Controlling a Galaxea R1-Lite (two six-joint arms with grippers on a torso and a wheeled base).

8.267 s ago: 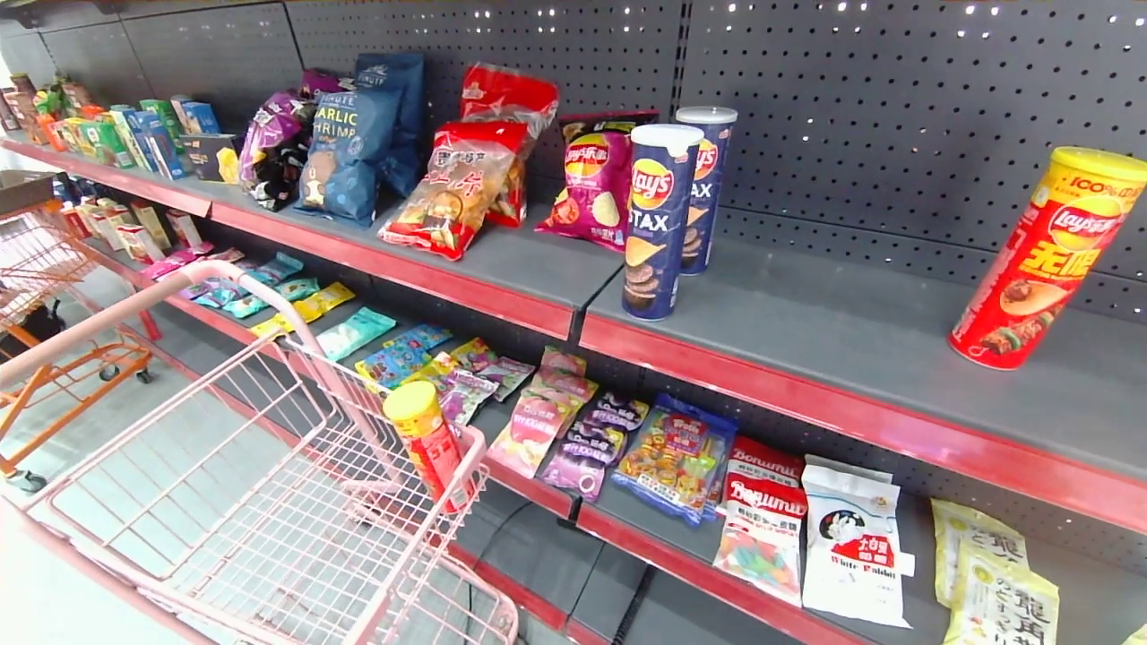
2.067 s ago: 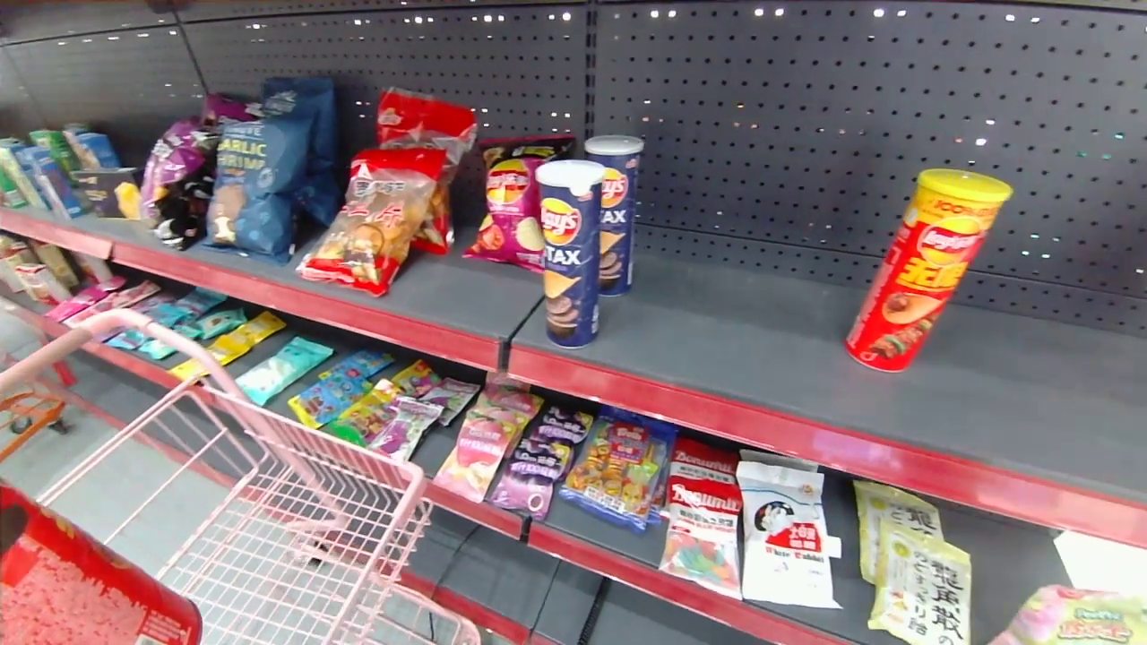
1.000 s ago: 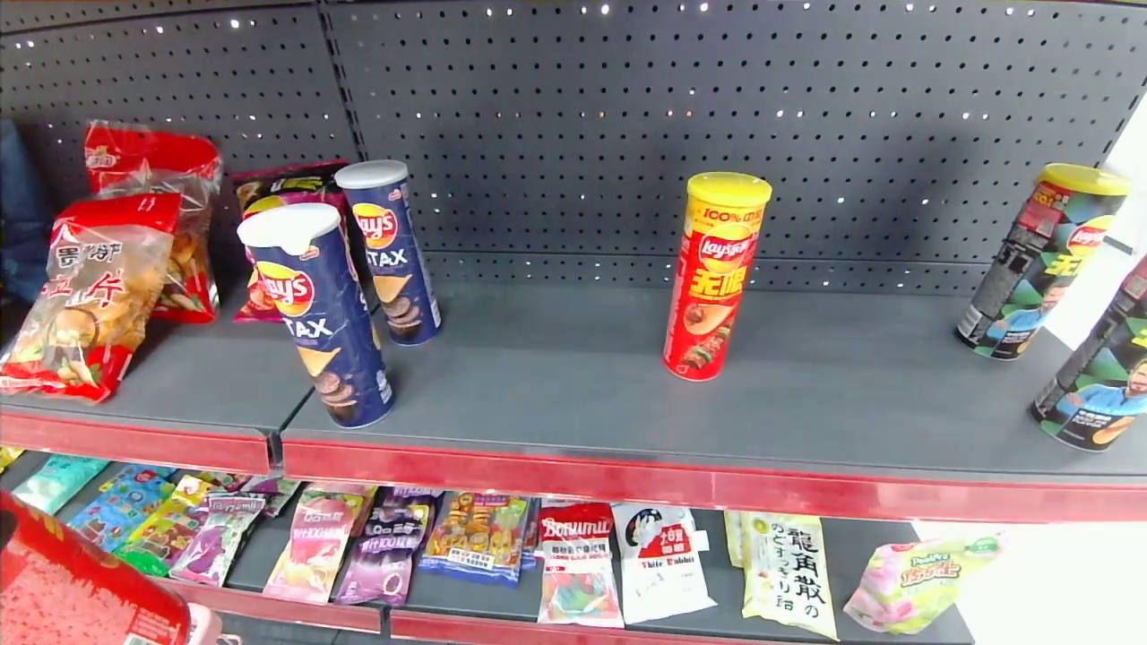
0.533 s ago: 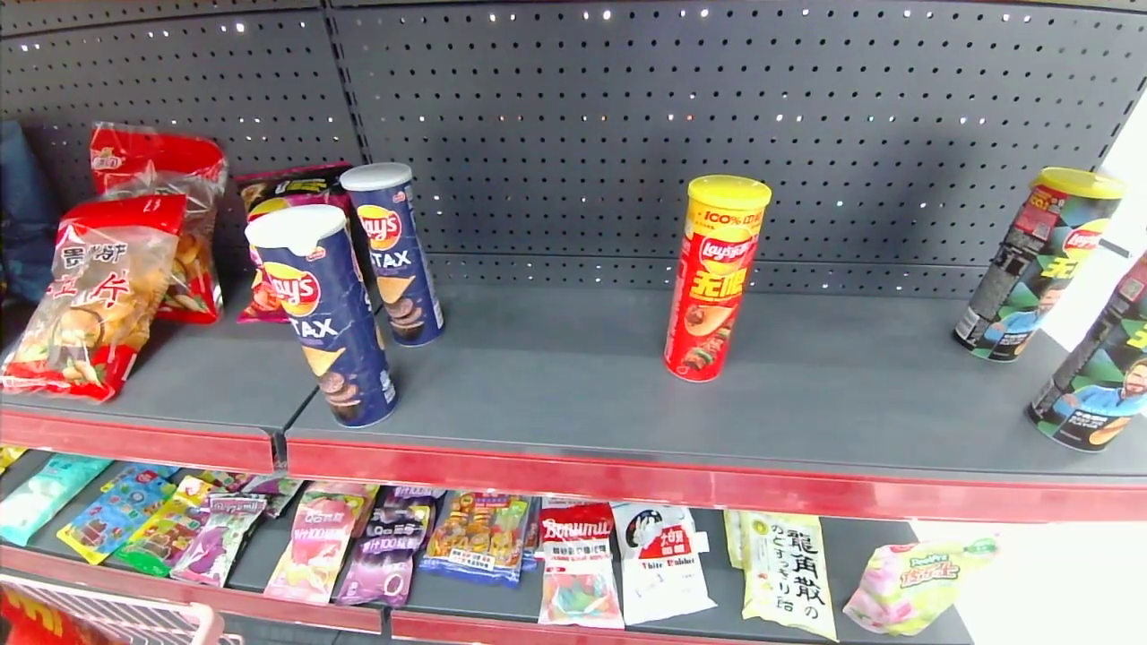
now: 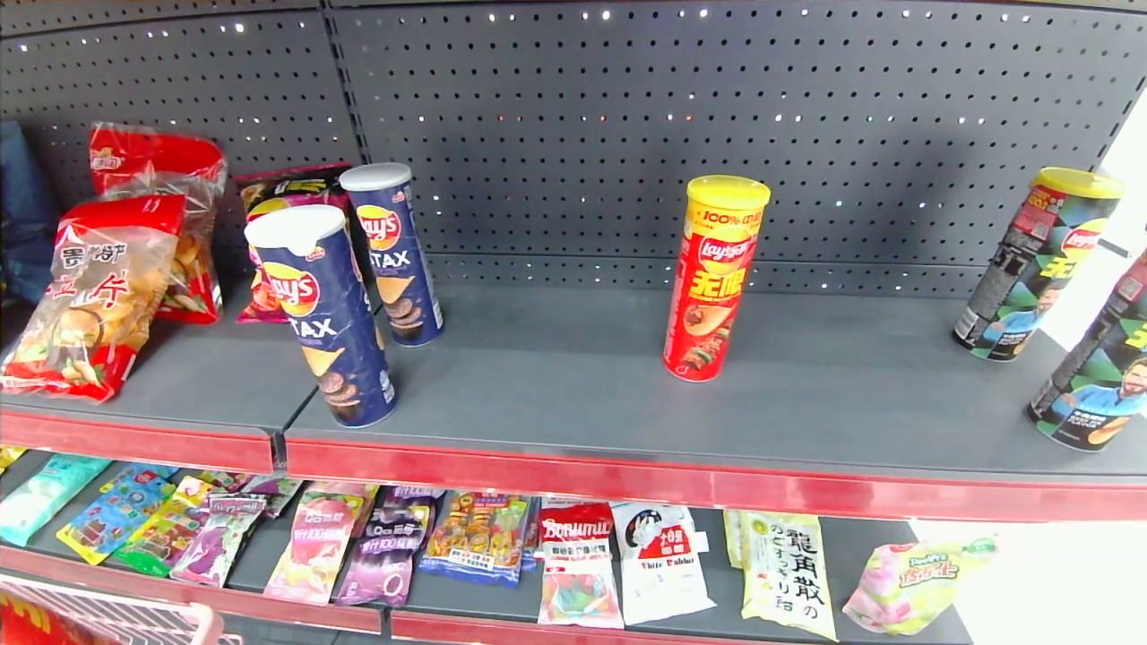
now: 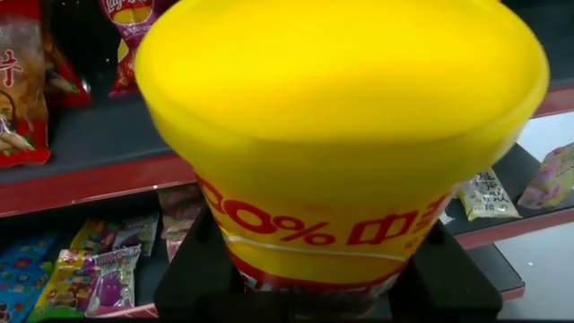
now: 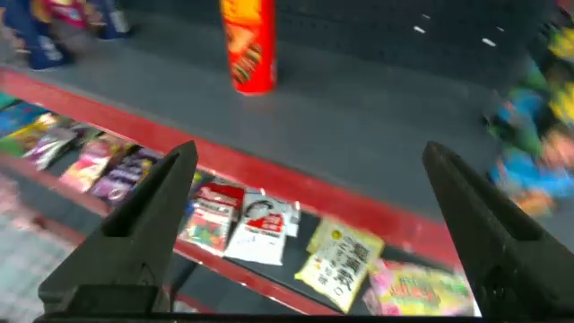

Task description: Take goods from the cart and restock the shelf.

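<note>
My left gripper (image 6: 323,292) is shut on a red chip can with a yellow lid (image 6: 341,117); the lid faces the left wrist camera and the black fingers (image 6: 193,278) hug the can's sides. The can is held in front of the red-edged shelves (image 6: 90,179). A matching red can (image 5: 715,278) stands upright mid-way along the upper grey shelf (image 5: 556,376), also seen as the red can (image 7: 248,45) from the right wrist. My right gripper (image 7: 314,242) is open with nothing between its fingers, out in front of the shelf's red front edge (image 7: 296,175).
Two blue cans (image 5: 324,313) stand left of the red one, with snack bags (image 5: 90,296) beyond. Two dark cans (image 5: 1030,260) stand at the far right. Candy packets (image 5: 573,560) lie along the lower shelf. The pink cart rim (image 5: 179,618) shows at the lower left.
The camera swung from the cart round to the shelf. The red can that stood in the cart is now in my left gripper. In the last half second nothing on the shelves has visibly moved, but my right gripper is moving.
</note>
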